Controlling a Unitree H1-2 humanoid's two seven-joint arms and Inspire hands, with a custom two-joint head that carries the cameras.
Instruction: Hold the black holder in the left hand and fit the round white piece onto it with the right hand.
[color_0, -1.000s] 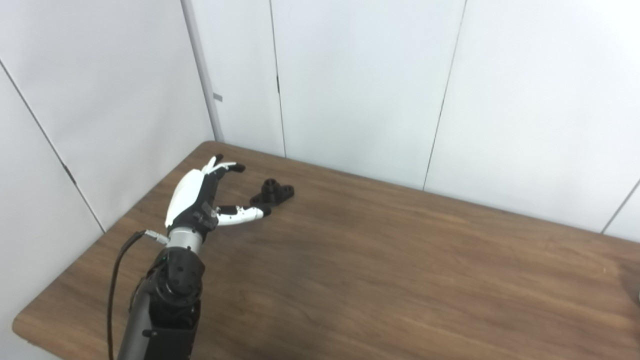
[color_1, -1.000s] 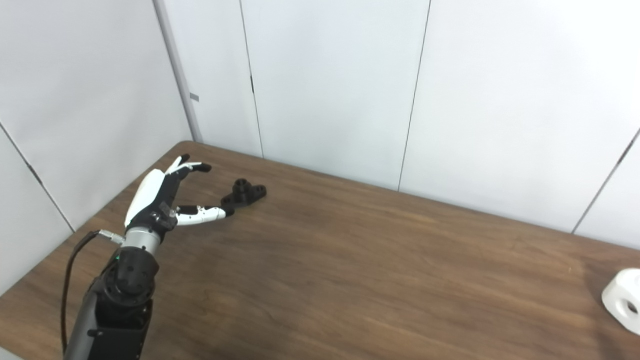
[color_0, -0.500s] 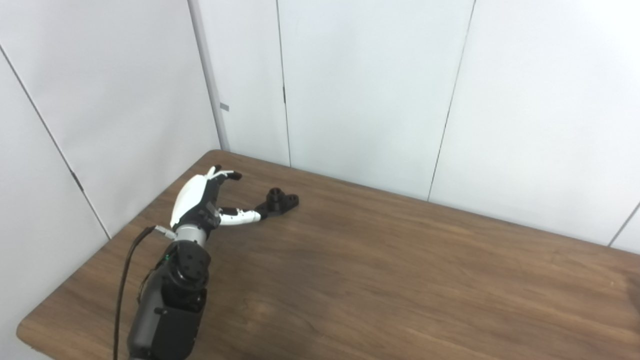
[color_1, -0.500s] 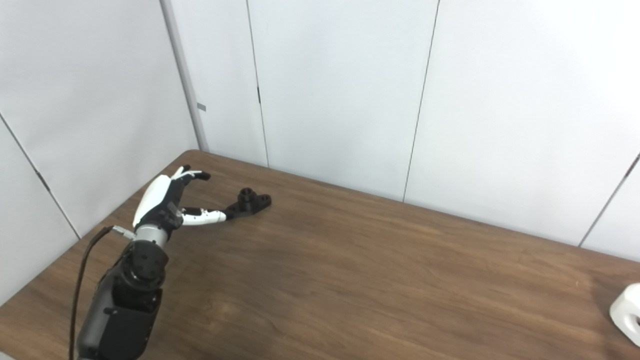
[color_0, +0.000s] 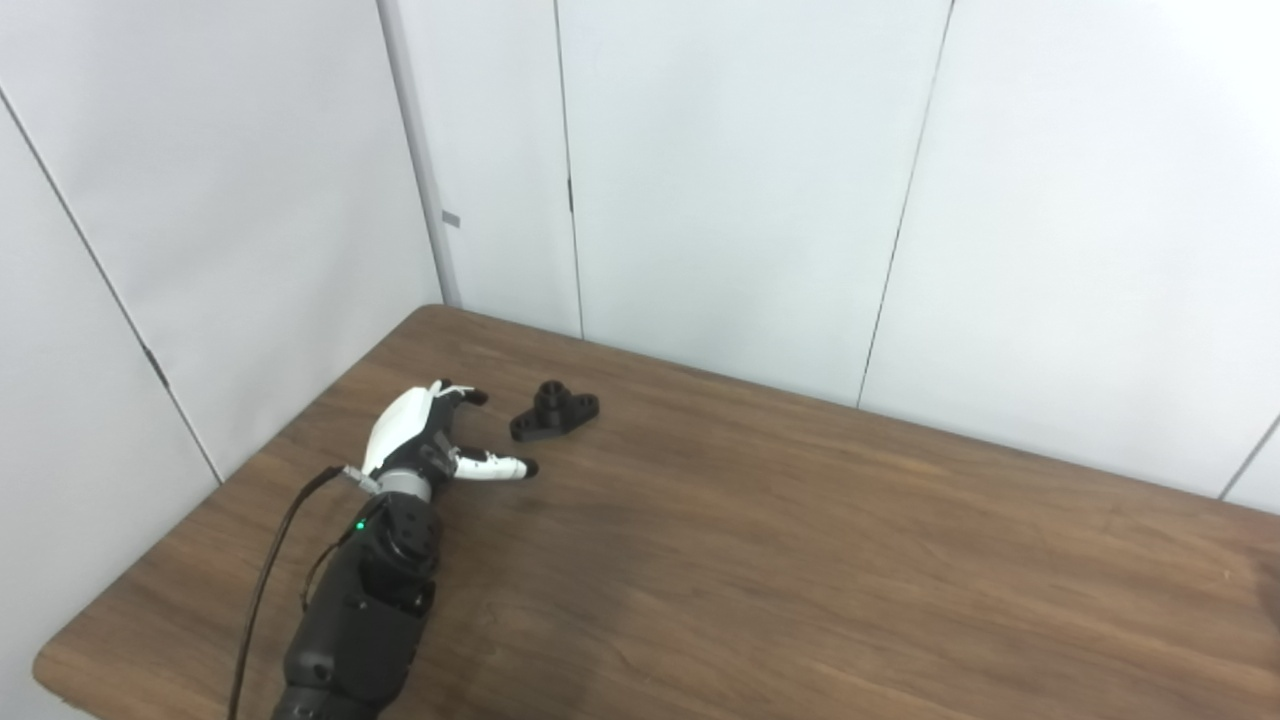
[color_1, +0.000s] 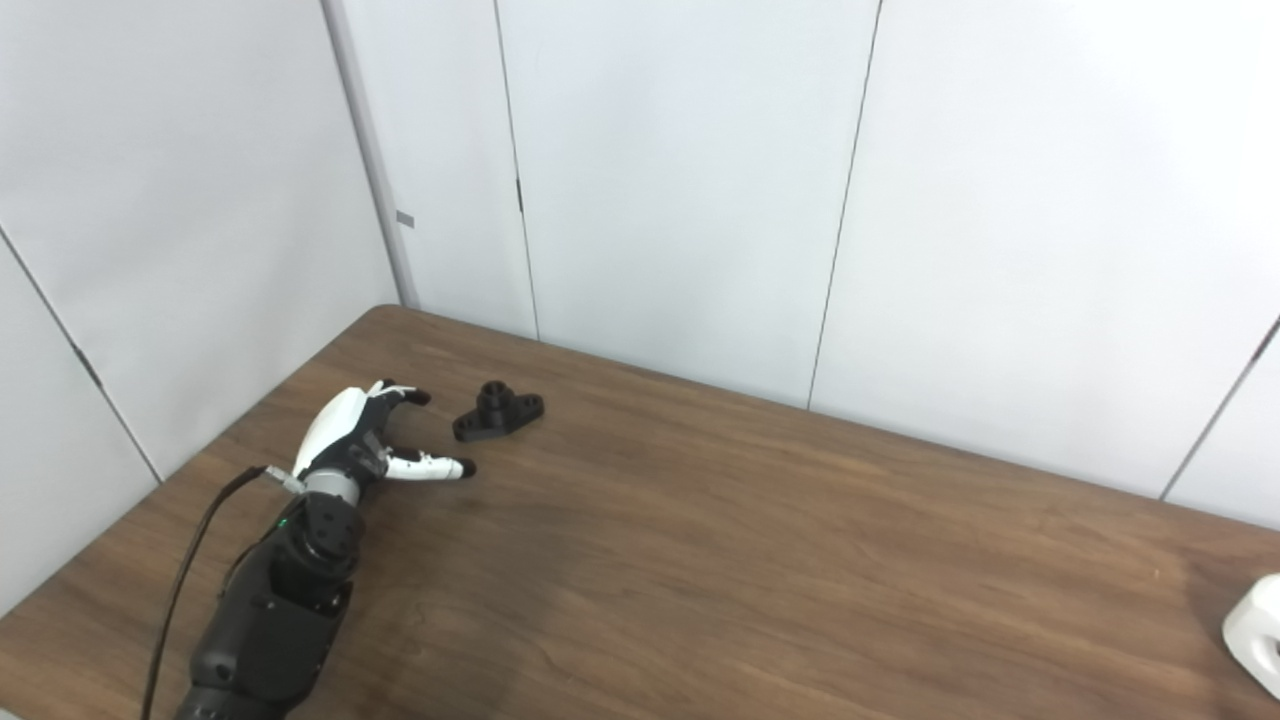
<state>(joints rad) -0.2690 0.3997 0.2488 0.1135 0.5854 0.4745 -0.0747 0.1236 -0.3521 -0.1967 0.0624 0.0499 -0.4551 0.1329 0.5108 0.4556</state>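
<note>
Desk (color_0: 760, 560): dark wood-grain top, smooth, low sheen; black holder (color_0: 554, 411) near far left corner: matt black plastic; left hand (color_0: 425, 445): glossy white plastic shell, black fingertips; white piece (color_1: 1256, 633) at right edge: smooth, matt white plastic.

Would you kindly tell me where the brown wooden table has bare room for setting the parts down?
The brown wooden table lies bare across its whole middle, between the small black holder at far left and the round white piece at the right edge. Only the far left corner is crowded, where the open left hand sits beside the holder.
</note>
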